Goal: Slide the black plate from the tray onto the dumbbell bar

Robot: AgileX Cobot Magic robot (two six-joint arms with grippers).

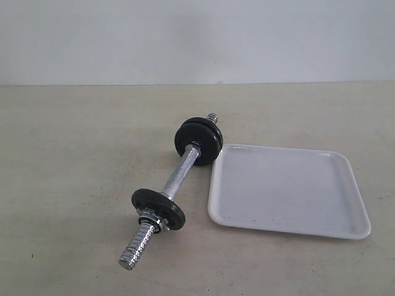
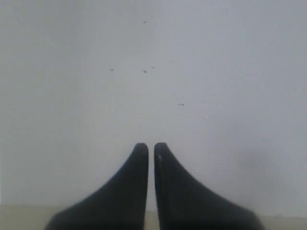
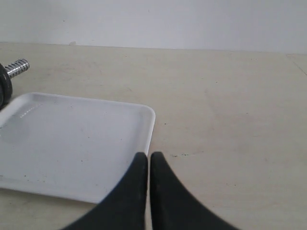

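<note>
The left gripper [image 2: 151,146] is out of sight of the tray [image 1: 290,188]. Its own camera shows only a pale wall [image 2: 144,72], with the jaws pressed together and nothing between them.

Left of the tray, the dumbbell bar [image 1: 179,176] lies slantwise on the table [image 1: 74,154]. Its near threaded end points away from the tray and its far end sits just beside the tray's far left corner. A single black disc [image 1: 159,208] rides the near end, and a chrome nut [image 1: 150,221] on its outer side keeps it from sliding off. Two more discs sit together at the far end, where no nut shows.

The tray holds nothing. The black plate [image 1: 215,143] is therefore judged to be on the bar already, most likely the outer disc of the far pair. That end is open and closest to the tray, though this cannot be told for sure.

Just off the tray's near right edge, the right gripper [image 3: 148,155] is held well above the table with its jaws clenched on nothing, which suits a finished job.
</note>
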